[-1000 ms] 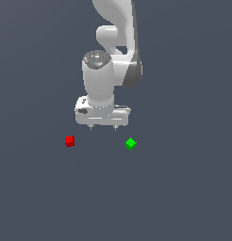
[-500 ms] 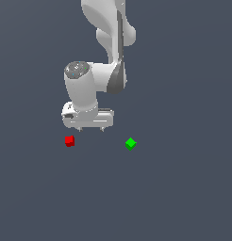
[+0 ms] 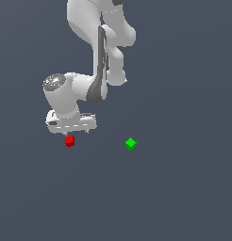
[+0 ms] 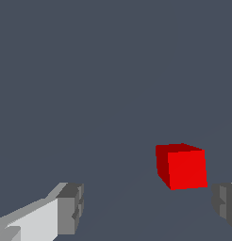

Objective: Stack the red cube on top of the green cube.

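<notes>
No legible text or markings.

red cube (image 3: 69,140), green cube (image 3: 130,143) well apart

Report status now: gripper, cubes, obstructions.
Gripper open, above red cube, not gripping. Green cube apart, toward exterior view's right, nothing on it. No obstruction seen.

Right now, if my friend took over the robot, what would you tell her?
Claw: open and empty, hanging just above the red cube. In the wrist view the cube sits between the fingers, nearer one of them, and nothing touches it.
Green cube: sits alone on the floor, off to the exterior view's right of the red one.
Done: the arm is near the red cube.
Left: line up, lower, close on the red cube, lift it, carry it over and set it on the green cube.
</notes>
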